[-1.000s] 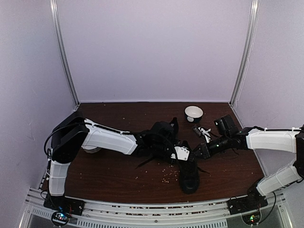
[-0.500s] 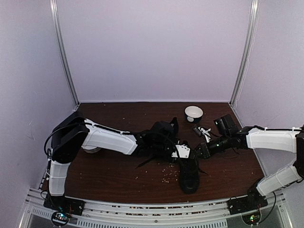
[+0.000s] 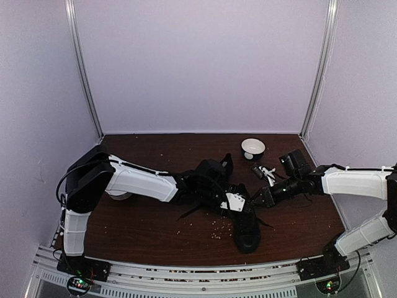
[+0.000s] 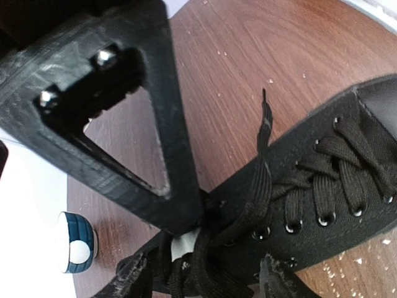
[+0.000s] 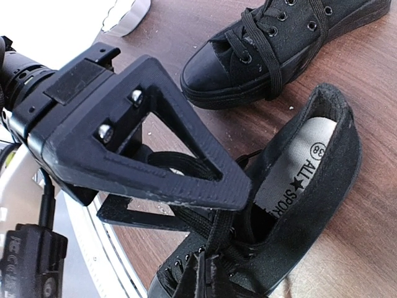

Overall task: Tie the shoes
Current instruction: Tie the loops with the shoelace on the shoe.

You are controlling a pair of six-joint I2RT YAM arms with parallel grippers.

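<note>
Of the two black shoes, the near shoe lies right of the middle of the brown surface, toe toward the near edge. Its laces are crossed through the eyelets, with loose ends trailing over the collar. The far shoe sits just beyond it to the left, partly under the left arm. The left tool is open, its tips apart over the near shoe's collar. The right tool is closed tight, with black lace at its tips. A white bowl stands farther back on the right, and pale crumbs dot the surface.
</note>
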